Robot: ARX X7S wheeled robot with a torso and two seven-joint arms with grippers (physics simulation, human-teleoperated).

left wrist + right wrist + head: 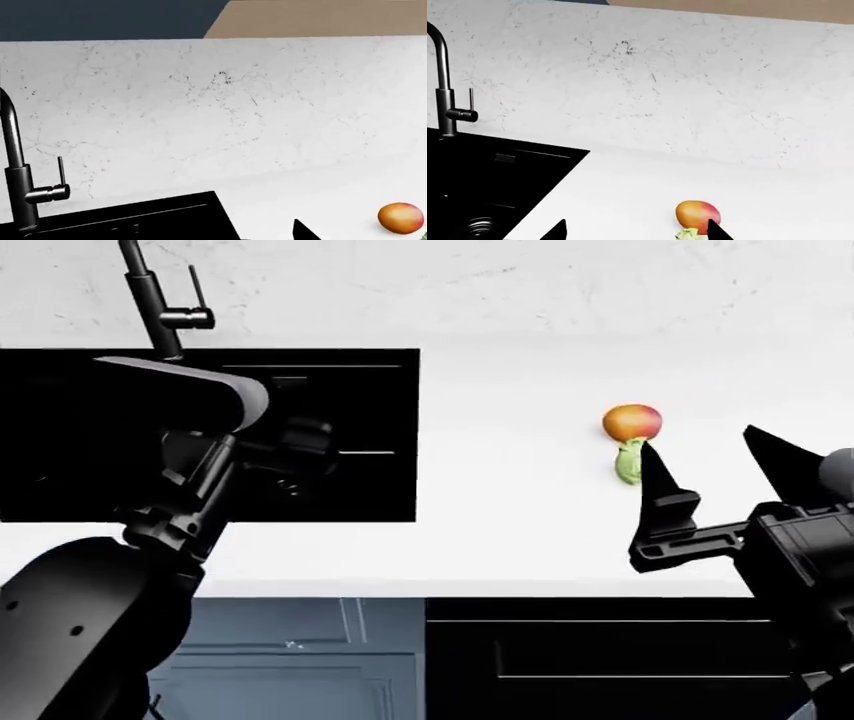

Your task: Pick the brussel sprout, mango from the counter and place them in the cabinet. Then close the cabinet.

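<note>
Mango (633,423): on the white counter (507,480), well to the 3 o'clock side of the sink; open counter at its 9, 12 and 3 o'clock.
Brussel sprout (627,464): touching the mango at its 6 o'clock; partly hidden in the head view by a finger of the right gripper.
Right gripper (721,475): fingers spread apart, holding nothing; poised just short of the two items, at their 5 o'clock.
Left gripper (300,455): over the sink; its jaw state cannot be told.
Sink (80,440): black basin at the mango's 9 o'clock, its rim well apart from the fruit.
Faucet (160,300): black, at the sink's 12 o'clock edge.
Wall (534,280): white marbled, bounding the counter at 12 o'clock.
Front edge: counter ends at 6 o'clock above dark lower cabinets (601,660).
</note>
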